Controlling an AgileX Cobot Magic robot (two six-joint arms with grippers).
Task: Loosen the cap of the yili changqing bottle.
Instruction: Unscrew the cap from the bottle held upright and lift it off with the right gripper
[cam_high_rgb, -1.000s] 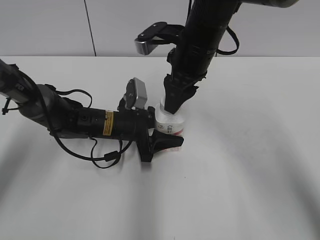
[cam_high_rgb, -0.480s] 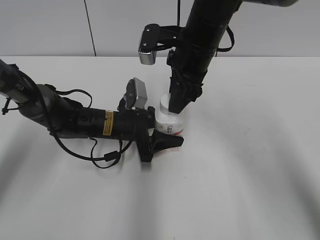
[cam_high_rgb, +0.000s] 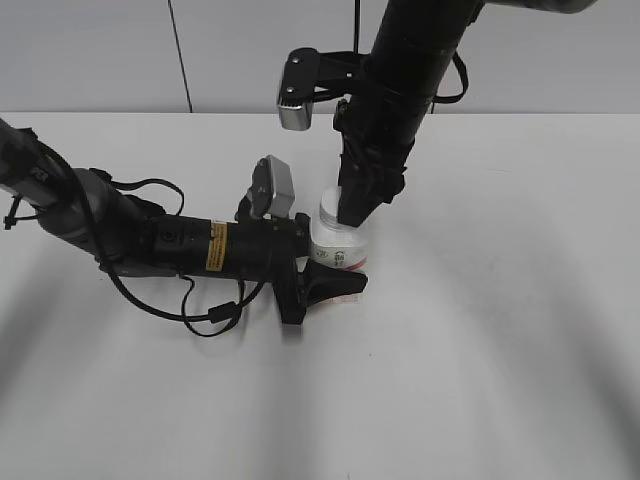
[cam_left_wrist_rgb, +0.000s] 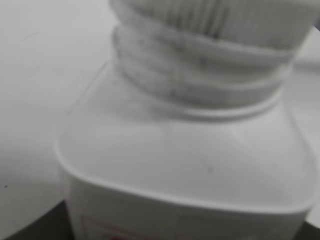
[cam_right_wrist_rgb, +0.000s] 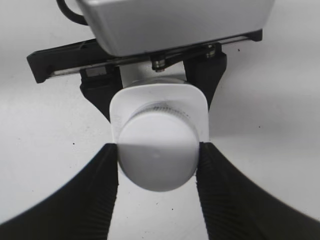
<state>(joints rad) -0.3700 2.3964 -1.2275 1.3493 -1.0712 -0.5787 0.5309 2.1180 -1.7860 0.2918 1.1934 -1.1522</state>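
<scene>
1. The yili changqing bottle (cam_high_rgb: 340, 250) is standing upright on the white tabletop (cam_high_rgb: 500, 300), near the middle of the exterior view, with its red-pink label facing the camera.
2. The left pincer (cam_high_rgb: 325, 285) is reaching in low from the left, its arm lying almost flat along the tabletop. Its dark fingers are clamping the lower body of the bottle from both sides, one in front of the label and one behind.
3. In the left wrist view the bottle's shoulder and threaded neck (cam_left_wrist_rgb: 200, 85) are filling the frame, blurred. The pincer itself is barely showing there, only as dark corners at the bottom.
4. The right pincer (cam_right_wrist_rgb: 157, 155) is coming down from above. In the right wrist view its two ribbed black fingers (cam_right_wrist_rgb: 97, 185) are pressing against opposite sides of the cap (cam_right_wrist_rgb: 157, 155), narrowed to the cap's width.
5. The cap is sitting on the neck. Whether it is tight or loosened cannot be told.
6. In the exterior view the right pincer's fingers are covering most of the cap, with only a white sliver showing to their left.
</scene>
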